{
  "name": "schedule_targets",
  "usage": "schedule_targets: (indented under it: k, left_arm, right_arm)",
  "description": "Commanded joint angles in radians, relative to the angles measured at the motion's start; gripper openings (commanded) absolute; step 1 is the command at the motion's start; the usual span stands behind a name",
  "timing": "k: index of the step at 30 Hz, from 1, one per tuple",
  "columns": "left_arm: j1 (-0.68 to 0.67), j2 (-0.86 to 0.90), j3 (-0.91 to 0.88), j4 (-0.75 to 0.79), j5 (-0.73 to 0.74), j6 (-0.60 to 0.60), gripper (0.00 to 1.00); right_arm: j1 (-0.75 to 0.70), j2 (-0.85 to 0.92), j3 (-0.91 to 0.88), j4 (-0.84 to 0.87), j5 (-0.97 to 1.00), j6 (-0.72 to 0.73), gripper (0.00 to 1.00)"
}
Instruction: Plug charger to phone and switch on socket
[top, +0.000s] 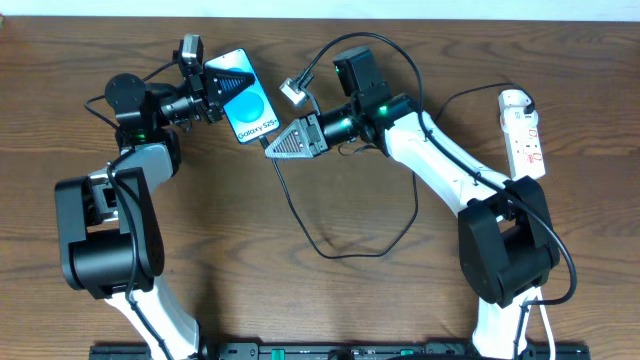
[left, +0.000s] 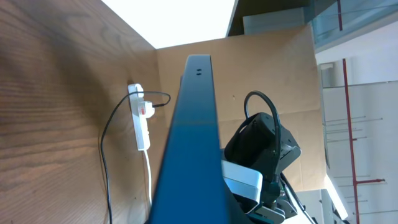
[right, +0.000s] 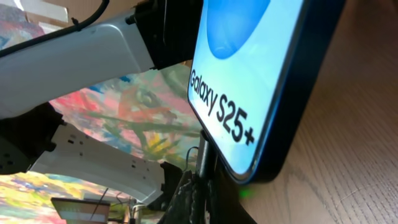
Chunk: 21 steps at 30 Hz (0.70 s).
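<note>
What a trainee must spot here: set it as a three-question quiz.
1. True or false: the left claw hangs empty.
2. The socket lies toward which side of the table? A left, B right, C centre.
3. Fill in: the phone screen reads "Galaxy ____".
Key: 1 false; 2 B; 3 S25+.

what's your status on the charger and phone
Left gripper shut on phone. Right gripper shut on charger, tip at phone's lower edge. Socket untouched, off to the right. Nothing in the way.
</note>
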Motion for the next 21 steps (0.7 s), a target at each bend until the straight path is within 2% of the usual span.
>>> schedule_targets:
  k: [1,14,17,19,21]
  left_arm:
    - [-0.016,-0.003,0.018,0.010,0.111,0.045,0.07]
    - [-0.037,-0.003,0.018,0.010,0.110,0.043,0.07]
    - [-0.027,-0.003,0.018,0.010,0.110,0.043,0.07]
    - [-0.021,-0.003,0.018,0.010,0.110,0.043,0.07]
    - [-0.017,-0.003,0.018,0.010,0.111,0.043,0.08]
  right_arm:
    - [-0.007,-0.010,0.014,0.050,0.050,0.035,0.01]
    - [-0.008,-0.010,0.014,0.047,0.070,0.045,0.02]
    - [-0.008,-0.010,0.014,0.022,0.067,0.042,0.15]
    - [-0.008,-0.010,0.014,-0.002,0.068,0.018,0.29]
    - [-0.008,-0.010,0.014,-0.026,0.068,-0.004,0.36]
